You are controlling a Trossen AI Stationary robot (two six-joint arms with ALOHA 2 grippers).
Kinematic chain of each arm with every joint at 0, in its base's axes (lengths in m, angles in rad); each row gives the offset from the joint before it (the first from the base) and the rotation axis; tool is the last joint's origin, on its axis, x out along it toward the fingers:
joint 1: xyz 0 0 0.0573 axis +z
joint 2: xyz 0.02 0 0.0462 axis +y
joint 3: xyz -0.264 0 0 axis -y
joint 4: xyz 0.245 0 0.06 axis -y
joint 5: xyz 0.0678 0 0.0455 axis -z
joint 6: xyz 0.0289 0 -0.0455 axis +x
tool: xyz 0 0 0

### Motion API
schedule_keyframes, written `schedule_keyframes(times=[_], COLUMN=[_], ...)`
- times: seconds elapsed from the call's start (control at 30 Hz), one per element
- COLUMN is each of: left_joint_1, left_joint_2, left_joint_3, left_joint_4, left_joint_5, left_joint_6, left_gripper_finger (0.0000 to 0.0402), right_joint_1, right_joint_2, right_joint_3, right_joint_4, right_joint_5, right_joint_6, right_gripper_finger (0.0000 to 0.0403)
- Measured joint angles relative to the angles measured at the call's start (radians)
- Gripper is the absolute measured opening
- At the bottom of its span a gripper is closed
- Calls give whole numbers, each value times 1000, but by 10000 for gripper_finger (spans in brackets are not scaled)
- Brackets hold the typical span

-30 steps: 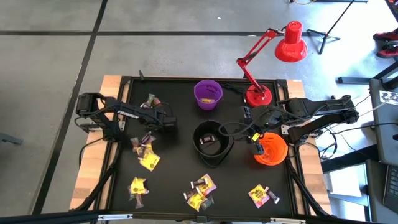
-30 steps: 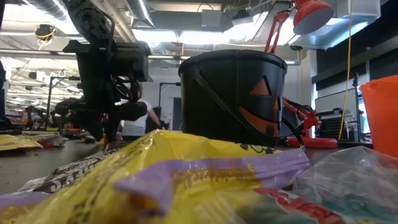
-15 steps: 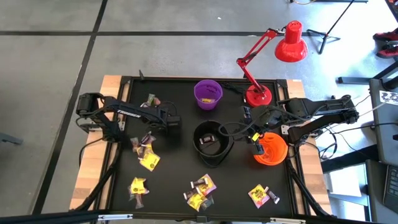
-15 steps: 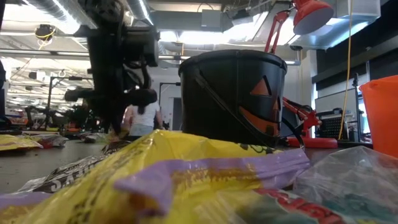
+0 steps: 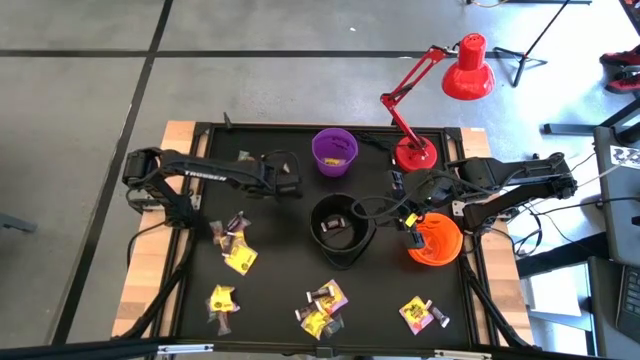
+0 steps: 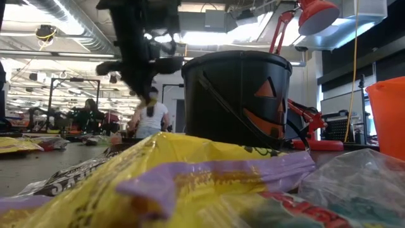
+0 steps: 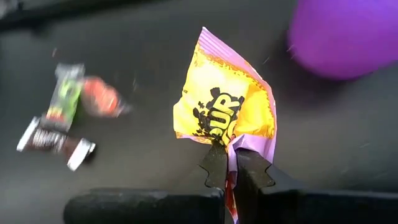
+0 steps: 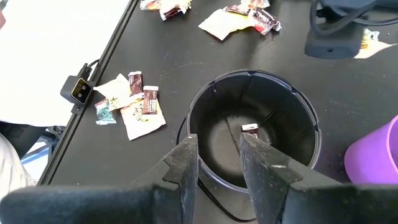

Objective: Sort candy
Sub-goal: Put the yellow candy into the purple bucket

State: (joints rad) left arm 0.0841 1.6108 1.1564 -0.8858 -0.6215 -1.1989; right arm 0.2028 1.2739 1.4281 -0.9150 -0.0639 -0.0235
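My left gripper [image 7: 227, 152] is shut on a yellow candy [image 7: 227, 115] with a purple edge. It hangs above the black table, left of the purple bowl [image 5: 334, 150]; in the high view the gripper [image 5: 292, 183] hides the piece. My right gripper [image 8: 219, 165] stands open and empty above the black bowl [image 8: 252, 134], close to the orange bowl [image 5: 435, 240]. A brown candy [image 8: 249, 129] lies on the black bowl's floor. More candy lies in small heaps on the table [image 5: 232, 245]. My left gripper pinches the wrapper's purple crimped end [image 7: 239, 144] between its two fingertips. The fingers come slanting down from the table's left side. The candy is lifted clear of the table, its yellow face spread out beyond the fingertips.
A red desk lamp [image 5: 415, 150] stands at the far right. Candy heaps lie near the front edge [image 5: 222, 300], [image 5: 325, 305], [image 5: 420, 313] and at the far left [image 5: 243, 160]. In the low view the black bowl [image 6: 237, 98] shows an orange pumpkin face.
My left gripper has risen from the table and gone toward the right and far side, nearer the purple bowl, carrying the yellow candy up clear of the table. My right gripper has kept still.
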Motion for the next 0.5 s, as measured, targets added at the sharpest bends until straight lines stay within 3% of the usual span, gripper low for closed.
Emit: schedule_keyframes(times=[0.27,0.5], left_joint_1=[4,52], left_joint_2=[0,0], left_joint_3=[95,116], left_joint_4=[146,396], left_joint_5=[-92,-89], left_joint_6=[264,510], left_gripper_finger=[0,0], right_joint_1=[0,0], right_joint_2=[0,0], right_joint_3=[0,0], right_joint_4=[0,0], right_joint_5=[0,0], right_joint_6=[0,0], right_gripper_finger=[117,117])
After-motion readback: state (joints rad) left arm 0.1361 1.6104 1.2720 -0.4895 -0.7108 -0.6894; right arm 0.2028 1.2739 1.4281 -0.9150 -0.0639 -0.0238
